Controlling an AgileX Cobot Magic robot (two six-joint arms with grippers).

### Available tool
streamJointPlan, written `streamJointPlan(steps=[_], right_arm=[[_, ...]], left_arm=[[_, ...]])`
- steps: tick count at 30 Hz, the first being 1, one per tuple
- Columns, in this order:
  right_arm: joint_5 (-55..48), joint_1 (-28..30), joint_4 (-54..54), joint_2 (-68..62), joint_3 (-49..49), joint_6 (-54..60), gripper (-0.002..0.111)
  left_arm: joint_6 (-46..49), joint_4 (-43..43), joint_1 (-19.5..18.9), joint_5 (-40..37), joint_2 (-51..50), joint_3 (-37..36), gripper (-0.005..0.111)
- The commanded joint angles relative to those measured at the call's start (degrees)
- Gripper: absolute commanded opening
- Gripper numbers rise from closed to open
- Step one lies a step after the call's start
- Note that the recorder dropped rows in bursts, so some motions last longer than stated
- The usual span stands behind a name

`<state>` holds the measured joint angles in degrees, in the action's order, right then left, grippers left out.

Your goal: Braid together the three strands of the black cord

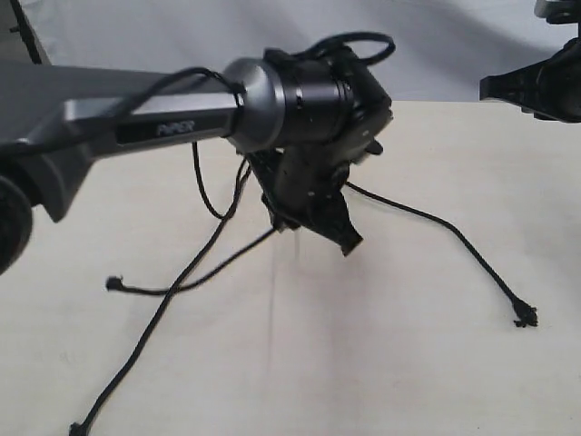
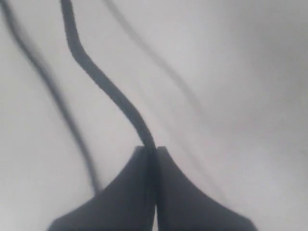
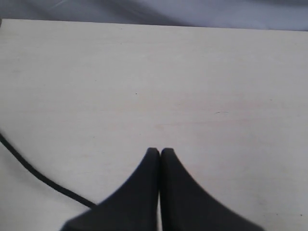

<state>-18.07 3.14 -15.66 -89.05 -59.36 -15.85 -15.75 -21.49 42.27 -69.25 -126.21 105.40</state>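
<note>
**The black cord** (image 1: 136, 342) lies unbraided. The three strands (image 1: 427, 218) fan out from beneath the left gripper (image 2: 150, 149): one runs off to one side of it and two trail away on the other side. No crossing that would count as a plait is visible. The band that joins them is hidden behind the gripper body.

**Grip.** The left gripper's jaws are pressed together on a held strand (image 2: 103, 82), which leaves the fingertips and curves away in a shallow S. Which of the three it is cannot be told. The right gripper (image 3: 160, 151) is closed on nothing and hangs well apart from the cord, with only a short stretch of strand passing beside its fingers.

**Step.** This appears to be an early crossover, with one strand pinched and ready to be carried over its neighbour. The next move likely calls for drawing the held strand across the middle one while the idle gripper comes in to pin the rest.

**Materials.** The strands are thin, limp, matt black rope with a fine woven surface, and they are likely to slip and sag. The visible tips carry a frayed knot (image 1: 525, 316). The fingers are wedge-shaped, smooth and dark. The table (image 1: 408, 381) is pale, matt and faintly creased.
</note>
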Motion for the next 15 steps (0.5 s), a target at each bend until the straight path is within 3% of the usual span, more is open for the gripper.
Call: streamJointPlan(steps=[1, 9, 13, 15], right_arm=[[0.6, 0.3, 0.2, 0.2, 0.1, 0.0, 0.000], [0.6, 0.3, 0.2, 0.2, 0.1, 0.0, 0.000], [0.6, 0.3, 0.2, 0.2, 0.1, 0.0, 0.000], [0.6, 0.3, 0.5, 0.2, 0.1, 0.0, 0.000]], left_arm=[[-0.3, -7.1, -2.5, -0.7, 4.3, -0.3, 0.000], [3.1, -7.2, -12.9, -0.7, 6.1, -1.2, 0.000], [3.1, -7.2, -18.3, -0.7, 6.1, -6.0, 0.000], [3.1, -7.1, -20.8, 3.4, 6.1, -9.7, 0.000]])
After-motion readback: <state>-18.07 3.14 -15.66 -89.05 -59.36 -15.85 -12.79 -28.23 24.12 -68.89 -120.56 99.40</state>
